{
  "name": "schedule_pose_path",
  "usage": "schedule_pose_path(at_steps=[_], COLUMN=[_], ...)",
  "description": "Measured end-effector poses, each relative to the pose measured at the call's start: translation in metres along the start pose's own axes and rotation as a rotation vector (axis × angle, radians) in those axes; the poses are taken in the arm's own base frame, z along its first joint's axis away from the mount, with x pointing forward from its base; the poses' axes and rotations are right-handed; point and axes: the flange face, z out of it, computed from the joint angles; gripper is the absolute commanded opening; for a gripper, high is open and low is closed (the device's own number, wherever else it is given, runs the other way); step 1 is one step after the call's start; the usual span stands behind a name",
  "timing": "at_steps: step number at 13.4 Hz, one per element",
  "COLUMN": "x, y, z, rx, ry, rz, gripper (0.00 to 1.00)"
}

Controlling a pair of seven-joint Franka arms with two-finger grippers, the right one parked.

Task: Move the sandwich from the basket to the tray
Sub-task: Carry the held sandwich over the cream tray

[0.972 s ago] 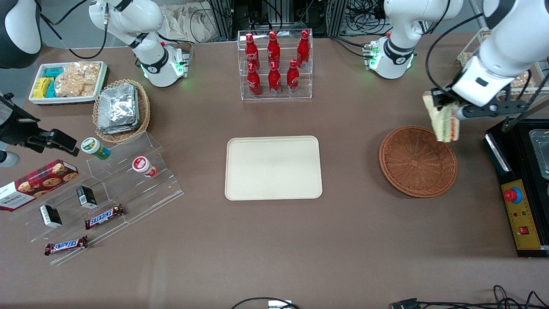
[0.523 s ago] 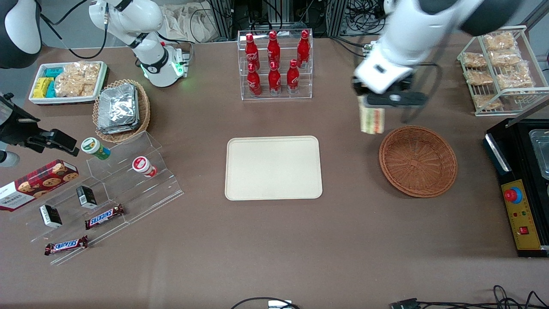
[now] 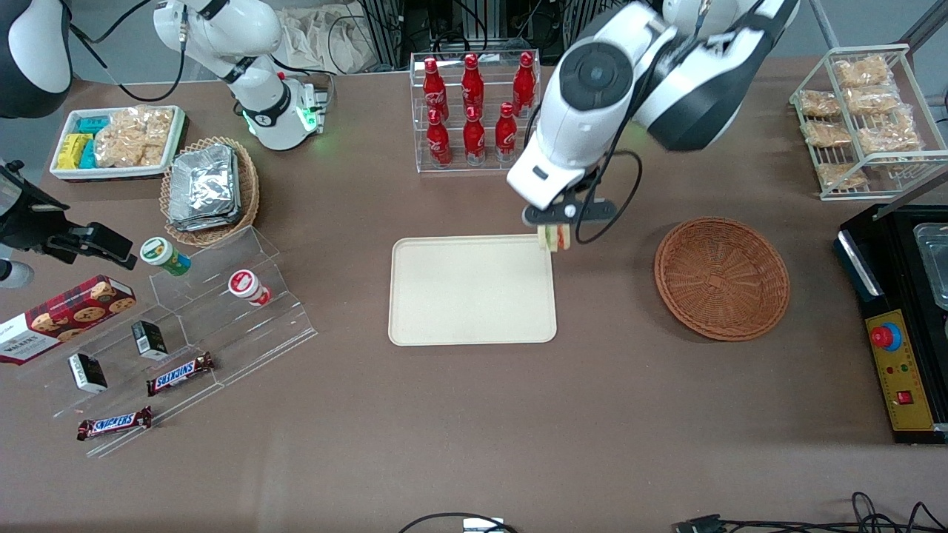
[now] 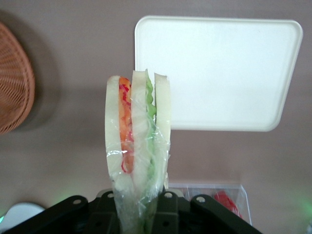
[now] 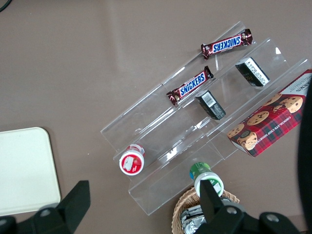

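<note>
My gripper (image 3: 554, 231) is shut on the sandwich (image 3: 554, 238), a plastic-wrapped wedge of white bread with green and red-orange layers. It hangs in the air above the tray's corner nearest the bottle rack and the basket. The wrist view shows the sandwich (image 4: 138, 141) clamped between my black fingers (image 4: 105, 209), with my gripper (image 4: 137, 207) high over the table. The cream tray (image 3: 459, 296) lies flat and bare in the middle of the table; its surface (image 4: 219, 68) shows in the wrist view too. The reddish-brown wicker basket (image 3: 722, 277) sits empty toward the working arm's end, and its edge (image 4: 12, 87) shows in the wrist view.
A clear rack of red bottles (image 3: 474, 111) stands farther from the front camera than the tray. A wire rack of snack bags (image 3: 863, 118) and a black control box (image 3: 900, 370) lie at the working arm's end. Acrylic steps with snacks (image 3: 185, 326) and a foil-packet basket (image 3: 207, 189) lie toward the parked arm's end.
My gripper has carried the sandwich from above the basket's rim, away from the basket, to above the tray's corner. The basket and tray have not moved.
</note>
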Motion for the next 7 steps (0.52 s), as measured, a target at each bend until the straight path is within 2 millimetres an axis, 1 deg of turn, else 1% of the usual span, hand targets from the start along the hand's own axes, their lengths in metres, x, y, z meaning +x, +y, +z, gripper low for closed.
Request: schedule_pose_path(at_steps=[5,7], x=[0.039,0.047], y=[0.021,0.029], z=[0.126,0.169], rx=[0.047,0.054], ry=[0.020,0.033], rz=[0.063,0.093], gripper=[0.22,0.22])
